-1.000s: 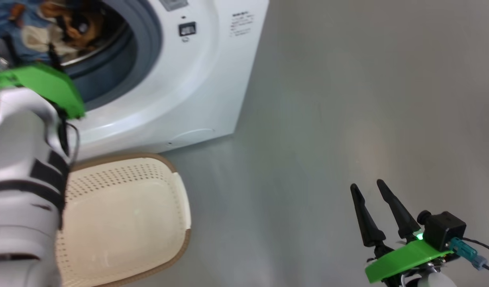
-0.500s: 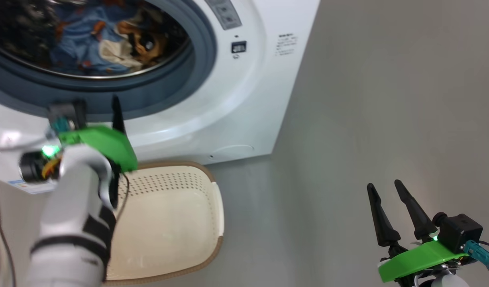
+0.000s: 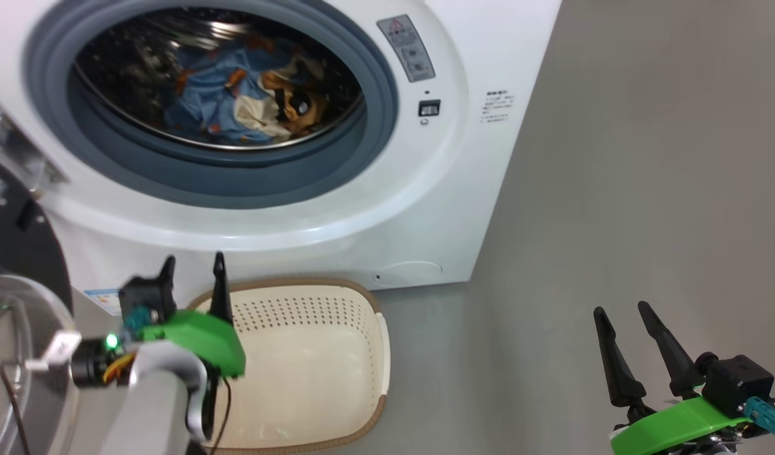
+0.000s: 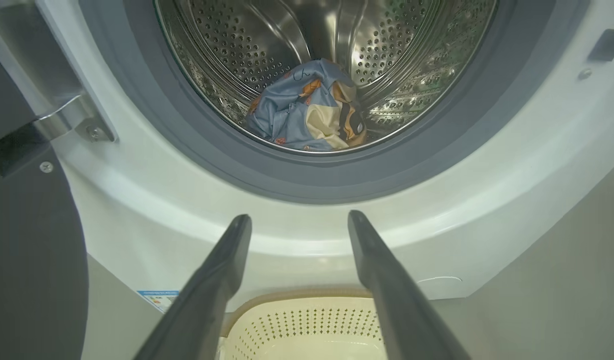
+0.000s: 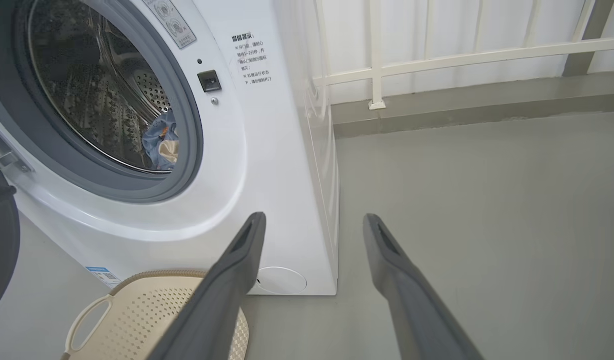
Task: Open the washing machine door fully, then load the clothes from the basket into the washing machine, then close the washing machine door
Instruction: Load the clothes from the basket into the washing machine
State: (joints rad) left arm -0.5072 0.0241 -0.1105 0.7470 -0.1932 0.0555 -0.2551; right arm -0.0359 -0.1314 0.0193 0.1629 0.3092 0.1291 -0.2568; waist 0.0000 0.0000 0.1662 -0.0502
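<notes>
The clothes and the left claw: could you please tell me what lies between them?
In the left wrist view, the white front of the washing machine and its grey rubber ring lie between the left claw and the clothes.

Grey floor (image 5: 487, 200), a low grey kerb (image 5: 462, 107) along its far edge, white railing (image 5: 373, 50) above it.

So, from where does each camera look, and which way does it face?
Head: high up, looking down at the machine, basket and floor; left gripper and right gripper show.
Left wrist: low before the machine, facing into the drum at the clothes; its fingers show.
Right wrist: off to the side, facing the machine at a slant, railing behind; its fingers show.
Shared: all three see the clothes and the basket.
</notes>
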